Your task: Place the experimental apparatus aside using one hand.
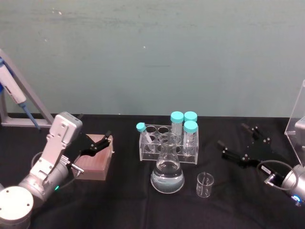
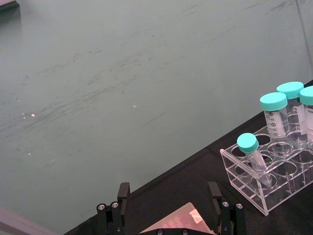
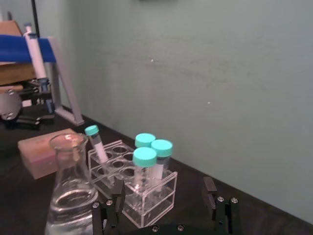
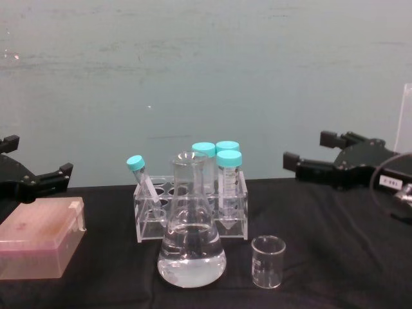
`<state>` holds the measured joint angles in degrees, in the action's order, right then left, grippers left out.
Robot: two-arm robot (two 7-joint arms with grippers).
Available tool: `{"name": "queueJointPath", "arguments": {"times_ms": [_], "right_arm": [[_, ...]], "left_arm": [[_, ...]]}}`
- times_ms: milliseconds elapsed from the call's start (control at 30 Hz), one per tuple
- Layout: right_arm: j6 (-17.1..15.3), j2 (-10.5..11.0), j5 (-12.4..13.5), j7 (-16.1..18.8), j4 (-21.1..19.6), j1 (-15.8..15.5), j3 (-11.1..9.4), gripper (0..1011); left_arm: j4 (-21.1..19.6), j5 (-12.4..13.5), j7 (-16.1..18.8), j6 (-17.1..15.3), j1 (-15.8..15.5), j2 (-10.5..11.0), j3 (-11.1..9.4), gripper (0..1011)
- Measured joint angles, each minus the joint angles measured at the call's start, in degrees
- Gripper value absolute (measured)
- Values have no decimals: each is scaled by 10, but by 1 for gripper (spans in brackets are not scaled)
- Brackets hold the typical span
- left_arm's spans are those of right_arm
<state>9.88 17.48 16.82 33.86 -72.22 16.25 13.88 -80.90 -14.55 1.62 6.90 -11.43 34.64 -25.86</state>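
While nothing is being gripped, a grey pipette stand is picked up at the far left of the head view, and it is caught again from the right wrist view, far behind the glassware. Next comes the left gripper, held with its fingers spread wide over the far edge of a pinkish-brown box. In the left wrist view a corner of that box is framed between the two open fingers. From the chest view the gripper is seen hanging above and behind the box, with a gap between them.

At the middle of the black table the apparatus is found, untouched. A clear tube rack is set farthest back, and teal-capped tubes are carried in it, three upright at its right end and one tilted at its left. A conical flask is stood just in front of the rack, and whether they touch cannot be told. Clear liquid filling the flask's wide base is shown best by the chest view. A small empty beaker is placed just right of the flask, clearly apart in the chest view.

Further right, the right gripper is held above the table, fingers spread, well apart from the beaker. A clear acrylic panel is glimpsed at the right edge.
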Motion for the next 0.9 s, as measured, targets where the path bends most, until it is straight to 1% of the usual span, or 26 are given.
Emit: {"name": "queueJointPath", "arguments": {"times_ms": [133, 367, 900], "right_arm": [[-4, 6, 1, 9, 3, 1, 13, 1000], [-11, 23, 1, 42, 14, 11, 45, 1000], [0, 42, -3, 69, 30, 27, 94, 1000]], "left_arm": [[0, 0, 0, 0, 0, 0, 0, 1000], [0, 0, 0, 0, 0, 0, 0, 1000], [0, 0, 0, 0, 0, 0, 0, 1000]]}}
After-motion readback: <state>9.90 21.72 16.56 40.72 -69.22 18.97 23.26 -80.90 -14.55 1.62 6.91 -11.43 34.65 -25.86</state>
